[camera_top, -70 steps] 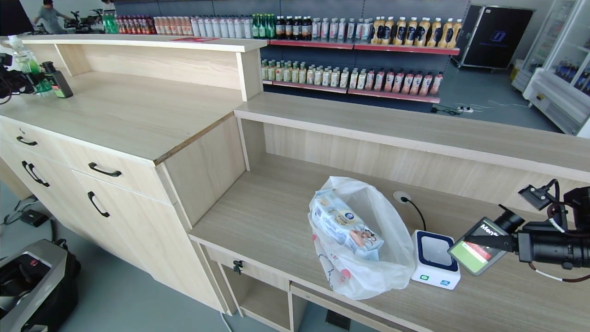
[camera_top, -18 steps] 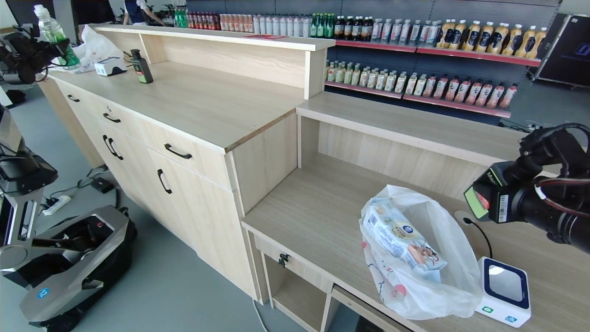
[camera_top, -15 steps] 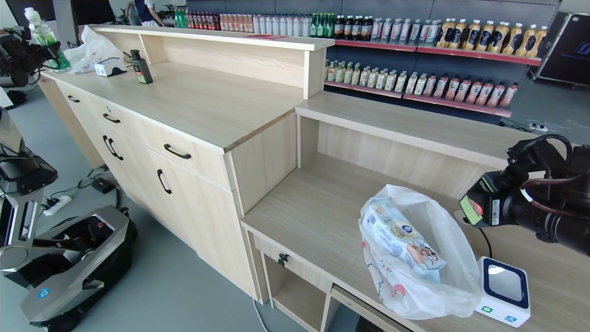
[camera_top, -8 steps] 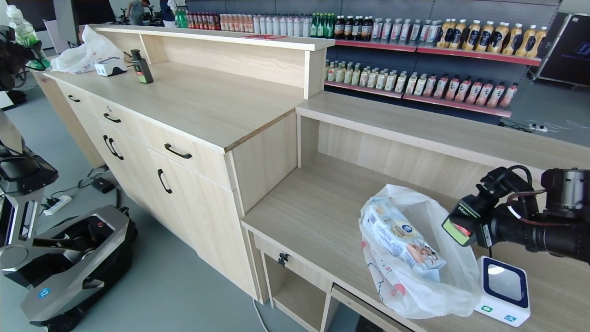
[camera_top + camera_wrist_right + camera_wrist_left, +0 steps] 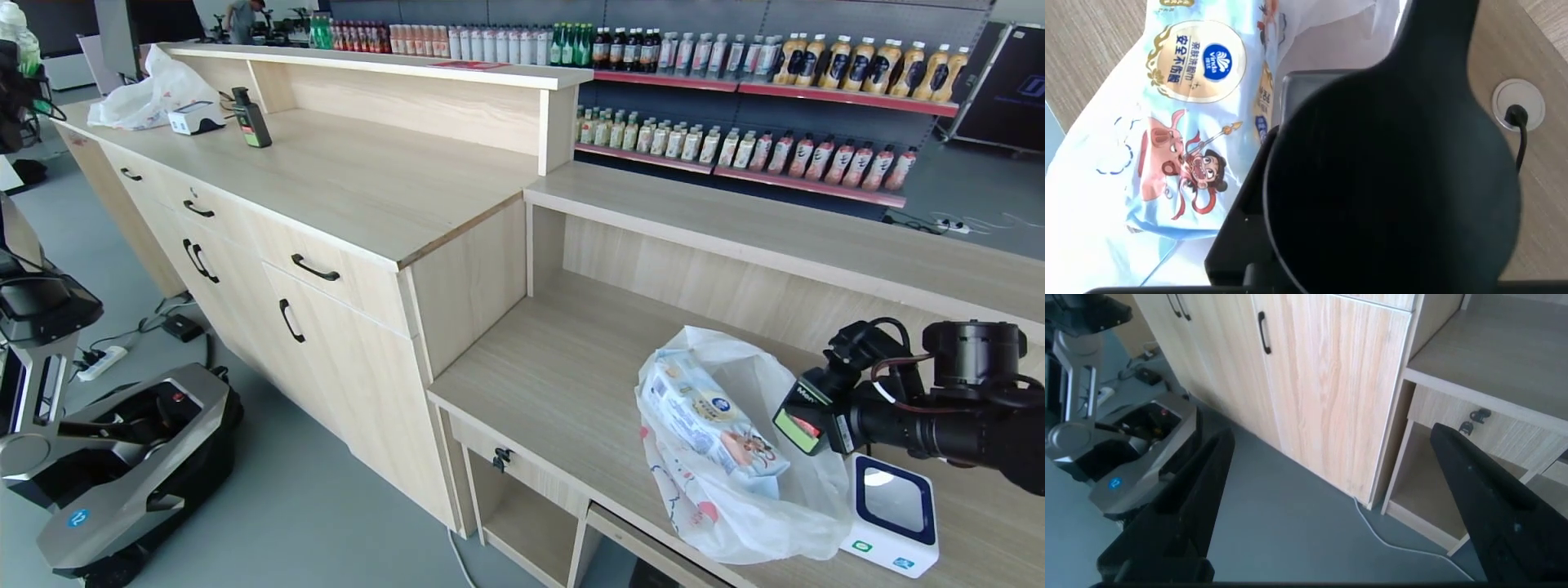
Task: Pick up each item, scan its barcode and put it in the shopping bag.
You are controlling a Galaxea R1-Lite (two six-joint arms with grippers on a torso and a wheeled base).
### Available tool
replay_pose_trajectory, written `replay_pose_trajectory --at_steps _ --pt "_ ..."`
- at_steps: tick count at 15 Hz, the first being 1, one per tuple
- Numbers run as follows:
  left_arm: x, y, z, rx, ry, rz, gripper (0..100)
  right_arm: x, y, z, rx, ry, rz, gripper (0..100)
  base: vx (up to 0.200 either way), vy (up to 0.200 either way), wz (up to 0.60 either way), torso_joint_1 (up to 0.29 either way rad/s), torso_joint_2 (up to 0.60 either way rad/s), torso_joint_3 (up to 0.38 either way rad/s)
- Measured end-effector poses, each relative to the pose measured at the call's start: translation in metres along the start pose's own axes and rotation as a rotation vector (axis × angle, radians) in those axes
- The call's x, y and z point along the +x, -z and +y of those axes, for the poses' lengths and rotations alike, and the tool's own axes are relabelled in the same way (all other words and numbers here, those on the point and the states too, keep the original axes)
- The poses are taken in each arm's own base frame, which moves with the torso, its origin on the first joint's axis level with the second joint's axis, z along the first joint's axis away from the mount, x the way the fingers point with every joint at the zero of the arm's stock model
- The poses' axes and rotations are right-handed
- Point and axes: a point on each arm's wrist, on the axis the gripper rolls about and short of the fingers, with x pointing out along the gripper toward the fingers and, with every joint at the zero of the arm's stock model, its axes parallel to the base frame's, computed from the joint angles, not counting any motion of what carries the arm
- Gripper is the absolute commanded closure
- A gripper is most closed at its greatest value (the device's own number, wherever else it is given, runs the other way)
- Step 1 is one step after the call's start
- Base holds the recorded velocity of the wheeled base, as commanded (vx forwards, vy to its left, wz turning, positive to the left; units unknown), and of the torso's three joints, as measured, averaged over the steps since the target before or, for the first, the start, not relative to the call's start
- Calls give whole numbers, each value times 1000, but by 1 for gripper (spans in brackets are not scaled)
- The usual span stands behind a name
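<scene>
Over the right side of the shopping bag (image 5: 735, 523), the right gripper (image 5: 826, 407) holds a small bottle (image 5: 804, 416) up in the air. Its fingers are closed tight on the bottle. The bottle is dark, with a green and red face, and it is tilted so that face points down toward the bag. A white label with black lines is on the gripper. The bottle does not touch the bag.

The shopping bag is thin and white, and you can see through it. It sits on the low counter (image 5: 555, 367) with its mouth open at the top. A light blue pack of wipes (image 5: 702, 416) leans inside it. From the right wrist, the same pack (image 5: 1184, 122) is down below in the bag, and a round hole with a black cord (image 5: 1517, 104) is in the counter nearby.

A white scanner (image 5: 894, 510) with a dark blue window stands on the counter just beside the bag, under the right arm.

The left gripper (image 5: 1331, 433) hangs away from the counter, over the grey floor (image 5: 1290, 523) next to a wooden cupboard (image 5: 1331, 367). Its fingers (image 5: 1184, 506) are spread wide apart, with nothing between them.
</scene>
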Motion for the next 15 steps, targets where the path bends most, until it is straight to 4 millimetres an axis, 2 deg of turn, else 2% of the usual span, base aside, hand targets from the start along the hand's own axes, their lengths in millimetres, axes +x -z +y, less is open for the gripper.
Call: replay_pose_trajectory --at_steps 5,10,15 --pt "0 0 0 0 0 0 0 20 11 0 -2 -16 17 100 0 0 0 0 0 0" --pt "0 0 0 0 1 0 0 36 13 1 -16 -92 -36 100 0 0 0 0 0 0" --pt "0 0 0 0 0 0 0 52 22 0 -46 -108 -16 100 0 0 0 0 0 0"
